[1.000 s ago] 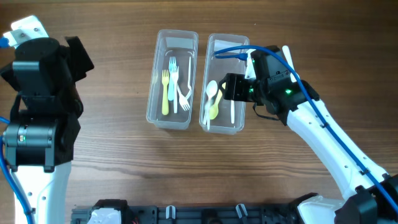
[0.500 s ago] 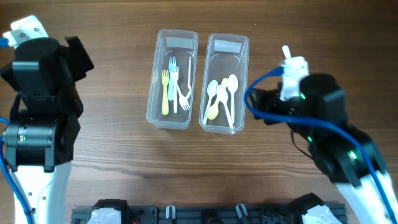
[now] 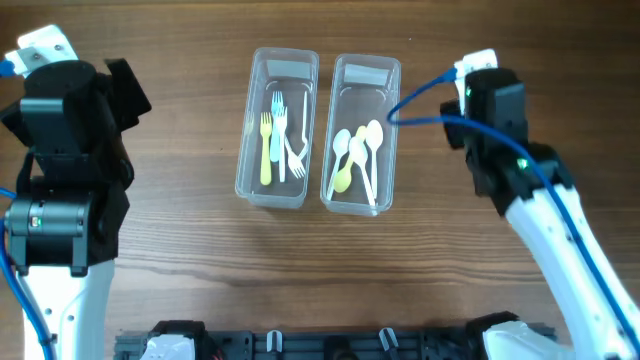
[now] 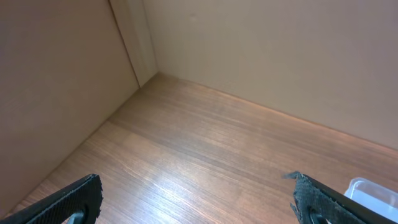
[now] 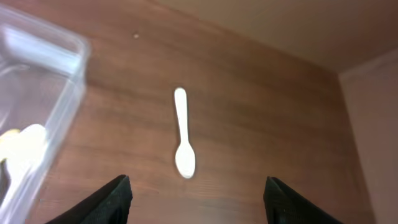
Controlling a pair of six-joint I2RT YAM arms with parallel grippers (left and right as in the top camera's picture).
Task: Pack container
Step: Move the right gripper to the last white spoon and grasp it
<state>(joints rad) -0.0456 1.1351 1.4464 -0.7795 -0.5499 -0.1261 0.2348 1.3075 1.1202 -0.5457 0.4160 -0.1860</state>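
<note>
Two clear containers stand side by side; the left container (image 3: pixel 277 127) holds several forks and the right container (image 3: pixel 362 135) holds several spoons (image 3: pixel 356 155). One white spoon (image 5: pixel 183 134) lies loose on the wood to the right of that container (image 5: pixel 59 87), bowl end nearest the camera. My right gripper (image 5: pixel 199 205) hovers over it, open and empty, with the spoon's bowl just ahead of the gap between its fingers. In the overhead view the right arm (image 3: pixel 492 110) covers this spoon. My left gripper (image 4: pixel 196 202) is open and empty, far left over bare wood.
The left arm (image 3: pixel 70 150) stands tall at the table's left edge. A corner of a container (image 4: pixel 373 190) shows at the lower right of the left wrist view. Beige walls close the table's back and sides. A black rail (image 3: pixel 330 345) runs along the front edge.
My right arm has pulled away from over the spoon container and swung right and back, now above the loose white spoon. One more spoon lies in that container. The left arm has not moved.
</note>
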